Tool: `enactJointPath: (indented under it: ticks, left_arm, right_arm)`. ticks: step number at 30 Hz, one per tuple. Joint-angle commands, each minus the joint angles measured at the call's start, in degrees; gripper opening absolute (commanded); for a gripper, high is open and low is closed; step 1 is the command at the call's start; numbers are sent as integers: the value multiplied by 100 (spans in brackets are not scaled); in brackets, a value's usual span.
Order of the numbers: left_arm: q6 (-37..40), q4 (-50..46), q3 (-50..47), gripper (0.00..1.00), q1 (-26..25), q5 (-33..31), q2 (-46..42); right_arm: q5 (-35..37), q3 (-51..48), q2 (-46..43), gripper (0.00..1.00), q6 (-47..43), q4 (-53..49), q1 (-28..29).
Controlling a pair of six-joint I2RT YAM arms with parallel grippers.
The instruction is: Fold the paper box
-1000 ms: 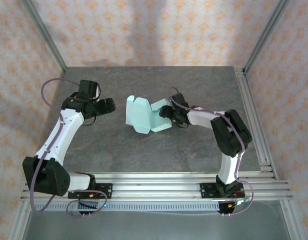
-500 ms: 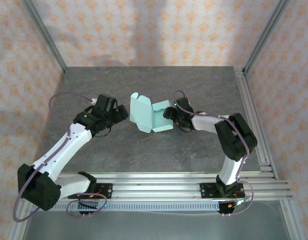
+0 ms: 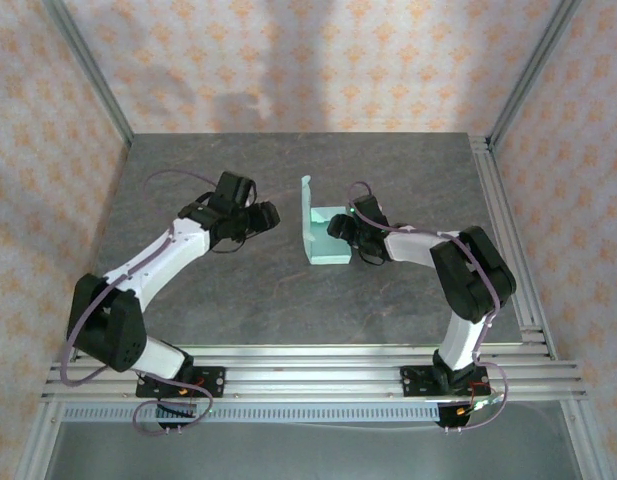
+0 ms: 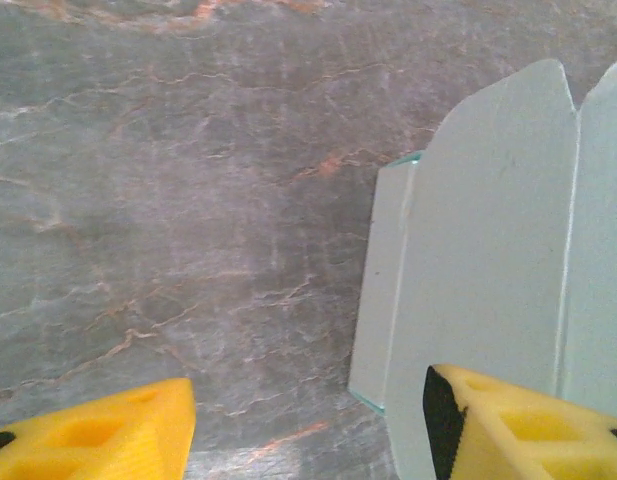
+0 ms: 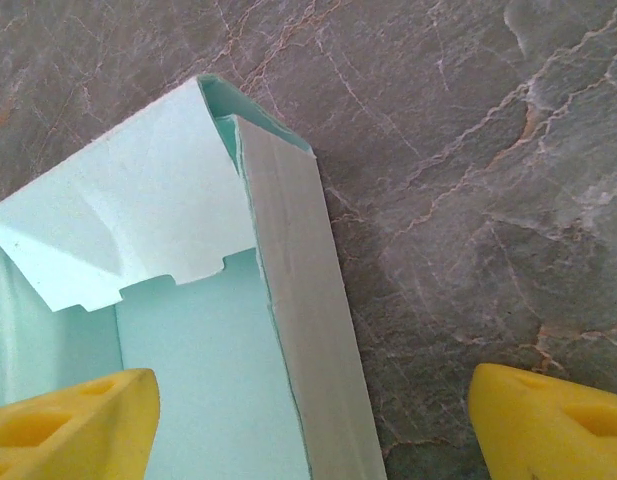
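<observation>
Seen from above, we find the left gripper (image 3: 271, 214) at nine o'clock of the paper box (image 3: 323, 245), near it but apart. It is released, its yellow fingers (image 4: 98, 435) spread with only grey table (image 3: 388, 170) between them. The pale green box sits about mid-table, partly folded, one wall upright on its nine o'clock side. At its three o'clock side we see the right gripper (image 3: 336, 228), likewise released. Its fingers (image 5: 68, 420) stand wide, one over the box's inside, one over the table.

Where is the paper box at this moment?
In the top view, the paper box stands mid-table between the left claw and the right claw, nearer the right.
</observation>
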Motion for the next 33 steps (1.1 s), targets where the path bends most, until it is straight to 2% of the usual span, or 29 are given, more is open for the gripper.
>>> enactJointPath:
  ticks: [1, 7, 10, 13, 16, 18, 23, 25, 33]
  left_arm:
    - [344, 127, 329, 63, -21, 384, 76]
    - [522, -123, 420, 75, -21, 85, 127]
    - [560, -143, 313, 82, -30, -130, 71]
    - [609, -105, 143, 86, -29, -287, -55]
    - [714, -113, -13, 87, -30, -442, -231]
    - [826, -177, -71, 87, -22, -504, -342]
    - [1105, -357, -100, 87, -21, -441, -405]
    - [1114, -377, -121, 87, -12, -428, -403]
    - [982, -226, -267, 87, 62, -250, -681]
  right_arm:
    - [151, -76, -81, 81, -49, -97, -102]
    - [228, -179, -411, 82, -283, -151, -118]
    - [238, -219, -676, 84, -742, -266, -124]
    - [-13, -87, -821, 85, -2113, -442, -124]
    - [-497, 195, -798, 82, -4076, -901, -157]
    - [-753, 584, -726, 84, -4988, -1451, -304]
    - [-1980, 1722, -195, 79, -5921, -2253, -954]
    - [-2429, 2360, 179, 78, -6495, -2930, -1032]
    - [-3280, 4909, 1913, 76, -8117, -5702, -1097]
